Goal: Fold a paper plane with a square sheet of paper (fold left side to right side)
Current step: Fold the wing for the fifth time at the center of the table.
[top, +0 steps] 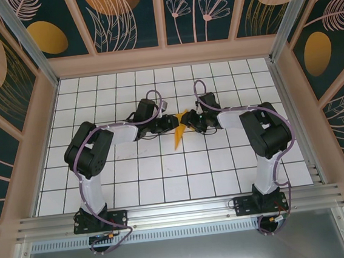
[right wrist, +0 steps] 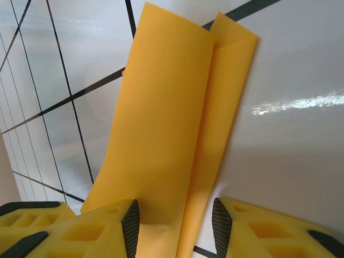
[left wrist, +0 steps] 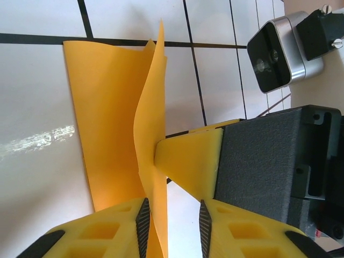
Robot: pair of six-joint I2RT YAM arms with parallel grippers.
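Orange-yellow paper plane [top: 179, 138] stands hemmed between left tool [left wrist: 172, 215] and right tool [right wrist: 173, 220].

The left arm [top: 91, 191] and right arm [top: 263, 175] have white links, black joints and lilac cables [top: 151, 97]. The left end effector [left wrist: 172, 215] and right end effector [right wrist: 174, 220] bear yellow fingers [left wrist: 102, 234] with black pads [left wrist: 143, 217].

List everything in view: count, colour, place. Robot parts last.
paper: one, orange-yellow, partly folded, mid-table between the pincers
table: one, white with black grid, under everything
walls: three, dark green with leaf drawings, around the table
rail: one, silver, near edge
arms: two, black and white, bolted at near edge
wrist cameras: two, silver and black, one on each arm
left pincer: one, yellow fingers apart, paper flap between
right pincer: one, yellow fingers apart, paper between
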